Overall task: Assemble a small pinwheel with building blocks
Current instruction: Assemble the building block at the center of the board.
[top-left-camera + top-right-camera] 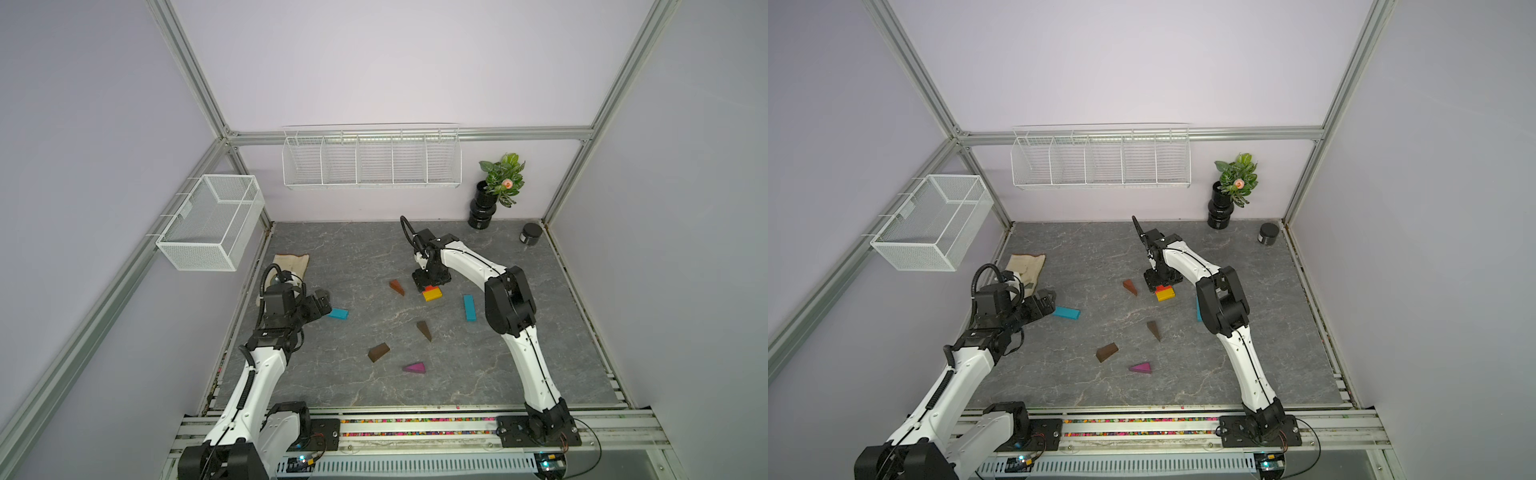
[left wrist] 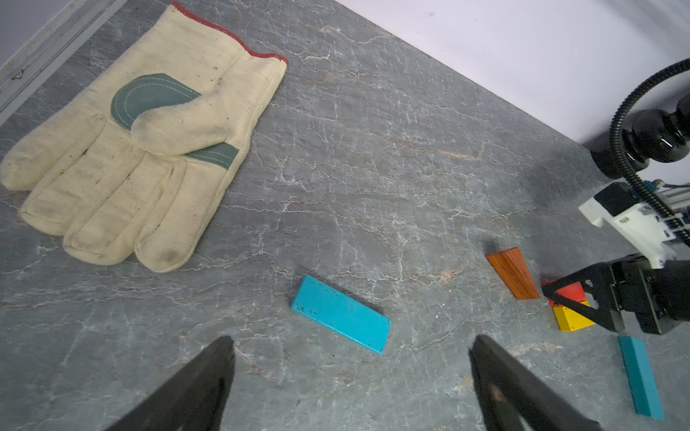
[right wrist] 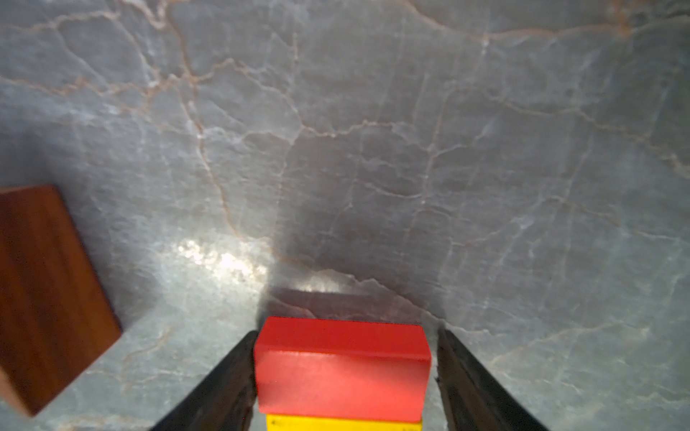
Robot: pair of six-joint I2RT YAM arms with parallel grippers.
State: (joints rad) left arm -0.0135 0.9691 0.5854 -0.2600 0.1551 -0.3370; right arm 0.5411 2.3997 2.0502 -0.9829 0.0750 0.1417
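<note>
Top views, 12 = back wall. R gripper (image 3: 347, 332) pointed down near table (image 1: 332, 257) centre, jaws parted, straddling red brick (image 3: 341, 373). One finger (image 3: 235, 373) touched its side; sliver of table showed betw. brick and other finger, so not clamped. Red brick lay flat, flush against yellow brick (image 1: 432, 295) at its 6. Brown wedge (image 1: 397, 287) at gripper's 9, near but apart. Teal bar (image 1: 469, 307) at 4. Second wedge (image 1: 424, 331) at 6, third wedge (image 1: 378, 352) at 7, purple wedge (image 1: 414, 368) further at 6, all loose. L gripper (image 2: 353, 347) wide open, empty, hovered. Second teal bar (image 2: 341, 315) lay just off its tips, at its 3.
</note>
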